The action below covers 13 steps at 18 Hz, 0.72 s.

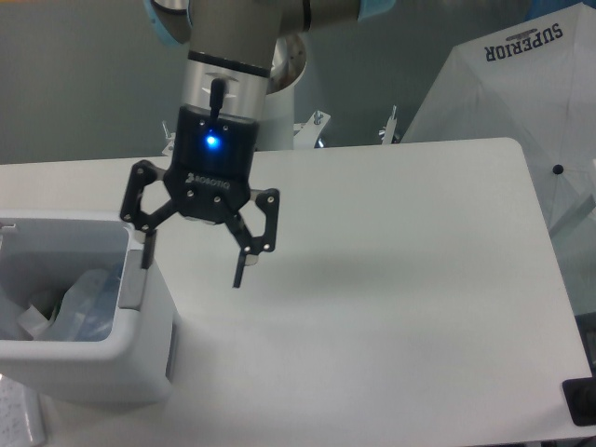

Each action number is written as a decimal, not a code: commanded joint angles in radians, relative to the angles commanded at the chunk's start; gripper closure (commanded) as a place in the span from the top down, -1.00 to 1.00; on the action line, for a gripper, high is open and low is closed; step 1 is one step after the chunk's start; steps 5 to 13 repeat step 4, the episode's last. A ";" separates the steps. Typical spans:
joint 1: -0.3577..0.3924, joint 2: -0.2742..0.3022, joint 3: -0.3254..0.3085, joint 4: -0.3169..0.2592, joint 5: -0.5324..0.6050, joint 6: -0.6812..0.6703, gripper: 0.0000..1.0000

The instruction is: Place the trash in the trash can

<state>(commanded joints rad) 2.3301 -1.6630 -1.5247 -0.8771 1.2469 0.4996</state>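
The white trash can (140,354) stands at the table's front left corner, with a grey tab (136,291) on its right wall. Inside it lies the trash (79,303): a translucent bag and what looks like a clear bottle, crumpled together. My gripper (193,264) hangs above the table just right of the can's rim, open, with nothing between its fingers. One fingertip (146,256) is over the can's right edge, the other fingertip (239,276) is over the bare table.
A white table (391,279) stretches to the right. A white umbrella-like cover marked SUPERIOR (521,102) stands beyond the back right corner. A dark object (579,402) sits at the front right edge. The arm's base (265,121) is at the back.
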 joint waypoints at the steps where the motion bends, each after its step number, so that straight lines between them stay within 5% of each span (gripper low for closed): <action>1: 0.000 0.020 -0.011 -0.029 0.021 0.049 1.00; 4: 0.002 0.052 -0.032 -0.075 0.078 0.180 1.00; 13: 0.002 0.052 -0.032 -0.075 0.078 0.180 1.00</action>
